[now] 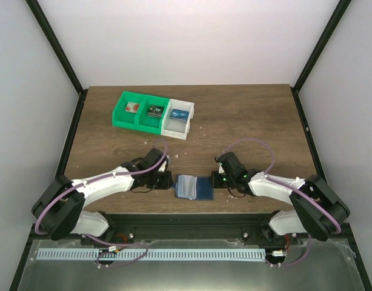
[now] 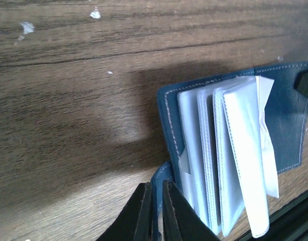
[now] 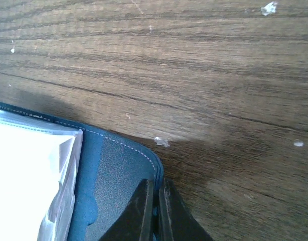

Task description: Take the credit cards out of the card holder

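Card holder (image 1: pixel 194 187) lies open, clear pockets (image 2: pixel 229 150) fanned up; left gripper (image 2: pixel 155 188) pinches its left rim, right gripper (image 3: pixel 156 186) pinches its right rim, fingers nearly closed.

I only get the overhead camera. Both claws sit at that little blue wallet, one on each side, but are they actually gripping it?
Observer: The left one is. Its wrist camera shows the left gripper shut on the blue rim of the card holder.
Operator: And the other claw?
Observer: The right wrist camera shows the right gripper pinching the rim of the opposite leaf, with blue showing between its fingers.
Operator: Is anything inside the wallet?
Observer: From the left wrist camera the clear pockets stand fanned up off the leaf, and no coloured card shows in the ones I can see.
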Tool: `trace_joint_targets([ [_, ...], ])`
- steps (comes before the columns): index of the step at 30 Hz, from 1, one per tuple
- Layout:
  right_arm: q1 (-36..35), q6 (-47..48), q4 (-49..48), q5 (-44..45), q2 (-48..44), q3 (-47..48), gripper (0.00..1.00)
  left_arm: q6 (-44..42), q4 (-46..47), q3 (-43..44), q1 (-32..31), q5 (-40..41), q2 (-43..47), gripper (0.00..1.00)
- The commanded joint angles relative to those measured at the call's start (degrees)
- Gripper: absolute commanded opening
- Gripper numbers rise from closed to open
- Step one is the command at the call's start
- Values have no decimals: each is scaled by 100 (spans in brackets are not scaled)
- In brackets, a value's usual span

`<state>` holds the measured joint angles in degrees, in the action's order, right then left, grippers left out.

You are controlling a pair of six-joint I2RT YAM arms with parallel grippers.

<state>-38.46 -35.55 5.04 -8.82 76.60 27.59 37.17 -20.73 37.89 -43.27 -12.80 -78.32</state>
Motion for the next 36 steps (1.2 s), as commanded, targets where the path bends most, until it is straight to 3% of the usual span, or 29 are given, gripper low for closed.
trace_joint_targets([
  [1, -27, 161, -493, -164, 7, -165, 0, 39, -249, 50, 31, 26, 149, 18],
  [5, -26, 224, -779, -186, 33, -272, 0, 31, -670, 305, 375, -73, 596, 31],
  [10, -22, 426, -1066, 88, 256, -176, 1, 93, -89, 90, 862, -918, 1133, 43],
  [15, 6, 454, -880, 593, 725, 227, 1, 1, 27, 36, 898, -1134, 823, 44],
  [19, 5, 206, 2, 726, 742, 719, 20, -87, 40, -127, 925, -1089, 709, 44],
  [24, -21, 20, 895, 658, 384, 1116, 32, -238, -282, -133, 926, -330, 800, 46],
  [29, -40, -216, 1472, 553, 5, 1522, 35, -248, -148, -115, 926, -138, 720, 49],
  [36, -605, -566, 1148, -69, -441, 1915, 36, -362, 542, -260, 927, -593, 481, 56],
])
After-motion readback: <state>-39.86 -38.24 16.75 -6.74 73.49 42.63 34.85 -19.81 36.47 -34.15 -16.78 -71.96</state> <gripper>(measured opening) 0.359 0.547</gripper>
